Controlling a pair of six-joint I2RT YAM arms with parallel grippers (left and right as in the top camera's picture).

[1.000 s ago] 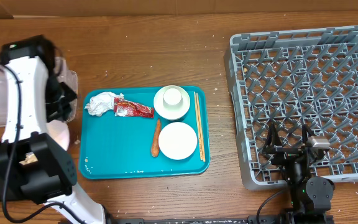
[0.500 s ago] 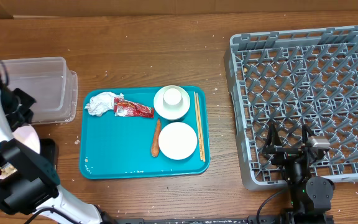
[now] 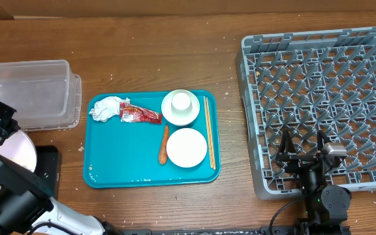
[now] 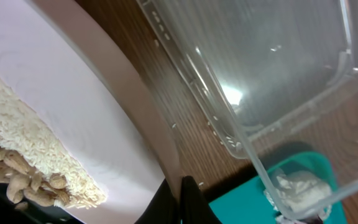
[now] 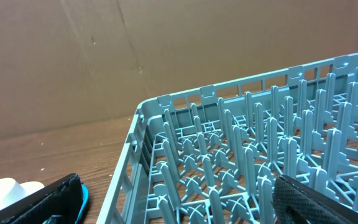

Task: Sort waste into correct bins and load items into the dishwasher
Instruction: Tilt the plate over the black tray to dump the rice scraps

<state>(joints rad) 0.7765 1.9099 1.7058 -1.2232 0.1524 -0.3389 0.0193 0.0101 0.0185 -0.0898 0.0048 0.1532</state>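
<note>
1. L. arm: left claw is closed on the rim of the plate. Two dark fingers show at the plate edge in the wrist view. The plate sits at the far left of the counter, just below the clear tub and overlapping the left part of the black tray as seen from overhead.
2. Plate load: rice scraps lie in a band across the plate, with brown lumps at the lower edge. Wrist view shows the plate rim just beside the tub's long wall; contact can't be told.
3. R. arm: right claw has its jaws spread wide w/ nothing between them. It rests at the front edge of the dish rack.
4. Teal tray, centre of counter:
   - napkin at upper left, touching the red wrapper.
   - cup upright inside a bowl.
   - second bowl below it, carrot just beside its left rim.
   - chopsticks along the tray's right side.
</note>
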